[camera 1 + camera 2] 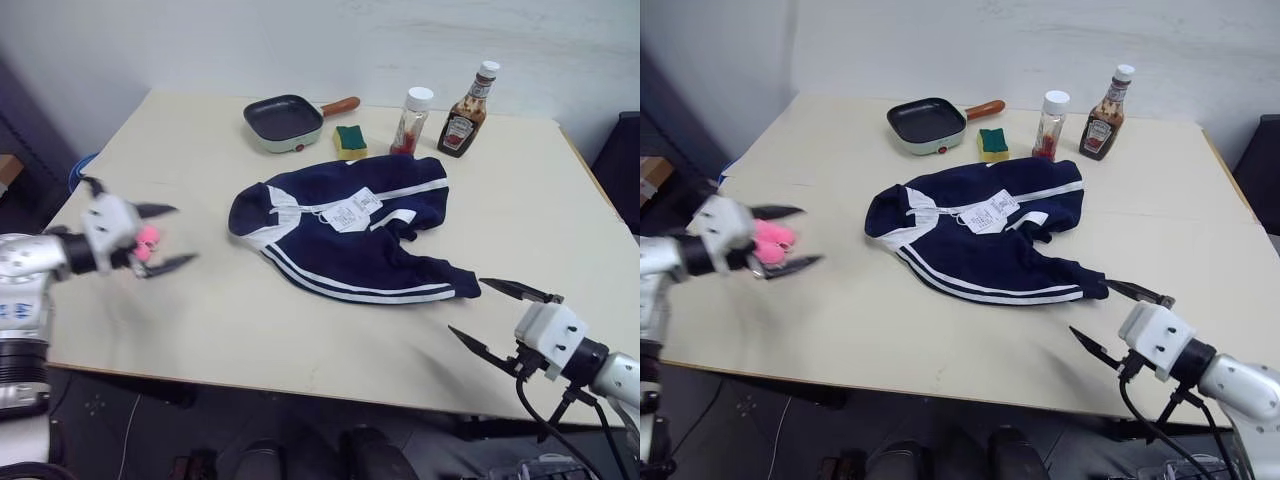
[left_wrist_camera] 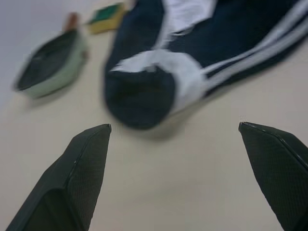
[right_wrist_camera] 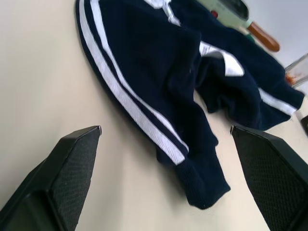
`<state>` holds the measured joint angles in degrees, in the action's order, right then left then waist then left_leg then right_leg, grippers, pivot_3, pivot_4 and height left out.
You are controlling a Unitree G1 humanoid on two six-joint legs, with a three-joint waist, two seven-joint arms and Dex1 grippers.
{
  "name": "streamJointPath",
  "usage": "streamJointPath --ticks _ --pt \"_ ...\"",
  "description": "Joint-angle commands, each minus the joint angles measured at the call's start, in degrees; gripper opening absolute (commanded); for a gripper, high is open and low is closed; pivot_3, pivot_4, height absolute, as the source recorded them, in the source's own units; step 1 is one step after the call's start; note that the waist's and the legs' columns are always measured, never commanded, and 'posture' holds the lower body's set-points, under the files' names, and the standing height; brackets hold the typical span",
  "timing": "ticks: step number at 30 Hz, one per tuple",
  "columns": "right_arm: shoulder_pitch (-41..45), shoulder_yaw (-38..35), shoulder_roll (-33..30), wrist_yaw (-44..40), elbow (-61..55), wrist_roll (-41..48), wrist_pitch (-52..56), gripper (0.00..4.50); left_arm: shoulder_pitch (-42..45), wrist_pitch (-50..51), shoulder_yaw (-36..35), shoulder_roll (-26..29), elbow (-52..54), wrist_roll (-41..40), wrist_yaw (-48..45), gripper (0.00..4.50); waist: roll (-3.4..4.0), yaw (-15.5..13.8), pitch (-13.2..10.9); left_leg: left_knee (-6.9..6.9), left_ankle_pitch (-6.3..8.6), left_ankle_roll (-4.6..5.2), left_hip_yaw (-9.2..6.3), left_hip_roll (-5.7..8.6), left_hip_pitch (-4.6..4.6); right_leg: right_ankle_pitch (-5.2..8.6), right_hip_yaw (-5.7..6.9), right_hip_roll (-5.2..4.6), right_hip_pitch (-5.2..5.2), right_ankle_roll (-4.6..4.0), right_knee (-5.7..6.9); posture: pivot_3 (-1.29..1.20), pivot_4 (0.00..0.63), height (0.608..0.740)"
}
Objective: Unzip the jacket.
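Note:
The navy-blue jacket with white stripes lies crumpled in the middle of the table, its white-trimmed collar toward my left and white paper tags on top. My left gripper hovers open over the table to the left of the collar, pointing at the jacket, with nothing between its tips. A small pink plush shows by the base of its fingers; whether it touches them I cannot tell. My right gripper stands open near the front right, just short of the jacket's sleeve cuff.
Along the far side stand a small pan with a brown handle, a yellow-green sponge, a white-capped jar and a ketchup bottle. The table's front edge runs just below my grippers.

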<state>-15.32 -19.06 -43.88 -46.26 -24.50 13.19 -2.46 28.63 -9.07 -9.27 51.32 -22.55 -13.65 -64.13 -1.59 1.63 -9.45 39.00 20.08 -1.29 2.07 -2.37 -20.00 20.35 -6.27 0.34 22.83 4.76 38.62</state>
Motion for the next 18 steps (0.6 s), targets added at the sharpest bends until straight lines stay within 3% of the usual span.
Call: streamJointPath --ticks 1,6,8,11,13,18 --pt "9.76 7.45 -3.63 -2.57 10.39 -6.14 -0.63 4.5 8.22 -4.56 12.04 -9.37 -4.6 7.47 -1.81 4.47 -0.05 0.03 -0.03 0.02 0.0 0.01 -0.01 -0.01 -0.03 0.0 0.01 0.06 0.02 0.0 0.0 0.0 0.15 0.74" --pt "21.08 13.99 -2.82 -2.59 23.01 -10.59 -3.2 4.5 15.91 -11.98 17.76 -16.85 -18.24 15.15 3.69 4.47 -0.07 0.27 -0.04 0.14 0.01 0.04 0.15 0.03 -0.41 -0.02 -0.16 0.09 0.62 0.04 0.15 0.0 0.15 0.74" --pt "25.02 15.5 -2.81 -2.34 27.72 -12.07 -4.38 4.13 19.05 -13.5 18.81 -19.61 -23.29 17.26 7.11 4.5 -0.07 0.38 -0.05 0.15 -0.05 -0.07 0.28 0.02 -0.55 -0.03 -0.26 0.09 0.87 0.05 0.24 0.0 0.15 0.74" --pt "29.55 17.16 -2.8 -2.37 33.71 -13.43 -5.48 3.21 21.84 -16.79 21.2 -21.29 -28.69 20.9 8.86 3.87 -0.07 0.28 -0.05 0.18 -0.11 -0.18 0.3 0.0 -0.54 -0.03 -0.27 0.07 0.88 0.05 0.28 0.0 0.15 0.74" --pt "31.77 17.87 -2.68 -2.49 36.88 -14.08 -6.68 2.33 23.06 -17.1 21.24 -22.4 -30.95 21.24 9.87 3.11 -0.06 0.27 -0.05 0.19 -0.13 -0.2 0.3 0.0 -0.51 -0.03 -0.28 0.06 0.85 0.05 0.33 0.0 0.15 0.74" --pt "34.04 19.19 -2.67 -5.59 39.89 -12.5 -8.82 0.95 23.96 -18.55 21.77 -24.04 -33.24 22.7 11.85 1.91 -0.05 0.16 -0.04 0.22 -0.19 -0.26 0.31 0.0 -0.49 -0.03 -0.28 0.01 0.84 0.05 0.41 0.0 0.15 0.74"
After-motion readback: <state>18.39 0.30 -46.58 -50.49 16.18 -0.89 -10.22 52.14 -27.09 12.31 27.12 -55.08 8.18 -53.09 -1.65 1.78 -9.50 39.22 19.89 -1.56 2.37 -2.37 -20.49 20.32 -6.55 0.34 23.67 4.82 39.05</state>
